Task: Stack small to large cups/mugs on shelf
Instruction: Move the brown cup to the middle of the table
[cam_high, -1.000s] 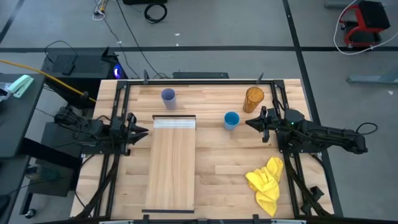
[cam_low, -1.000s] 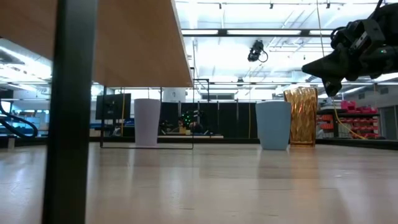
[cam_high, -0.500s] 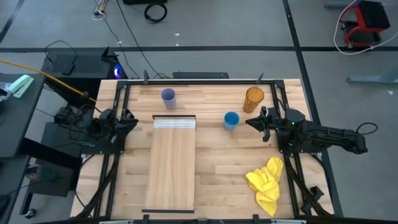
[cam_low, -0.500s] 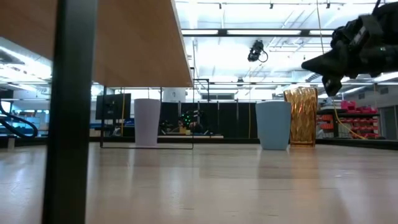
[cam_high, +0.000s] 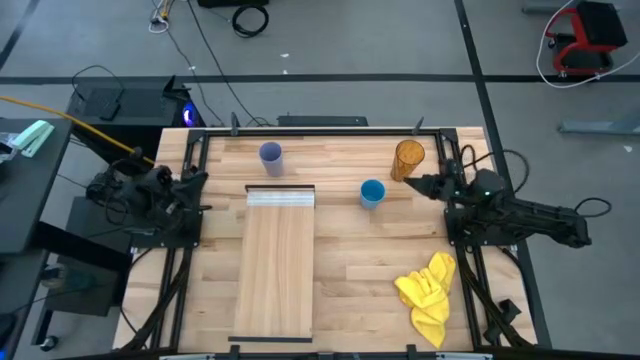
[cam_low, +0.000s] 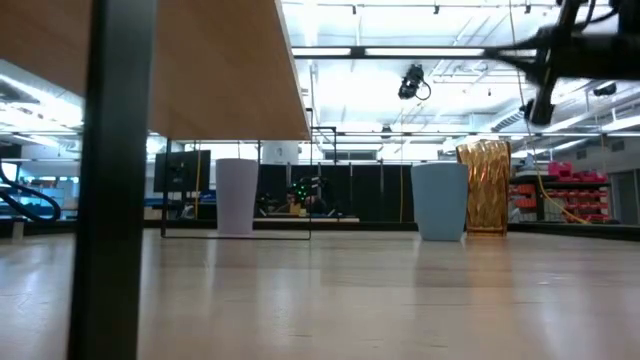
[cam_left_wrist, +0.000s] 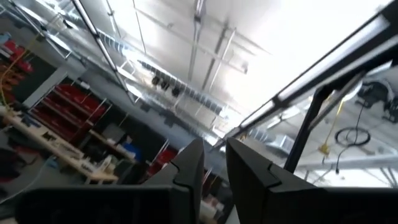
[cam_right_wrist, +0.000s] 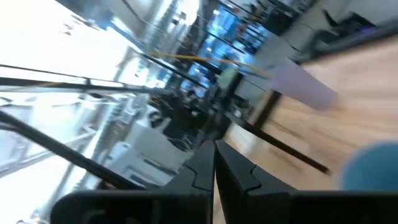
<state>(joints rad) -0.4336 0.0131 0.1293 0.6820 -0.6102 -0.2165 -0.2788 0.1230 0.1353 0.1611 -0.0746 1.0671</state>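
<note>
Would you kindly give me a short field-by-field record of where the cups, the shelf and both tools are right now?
lavender cup: upright on the table, beyond the shelf's white-strip end
blue cup: upright, right of the shelf
amber tumbler: upright, beyond and right of the blue cup
shelf: long pale board, no cup on it
yellow cloth: crumpled near the table's right front
left tool: at the table's left edge, fingers slightly apart, empty
right tool: raised at the table's right side, shut, empty
</note>
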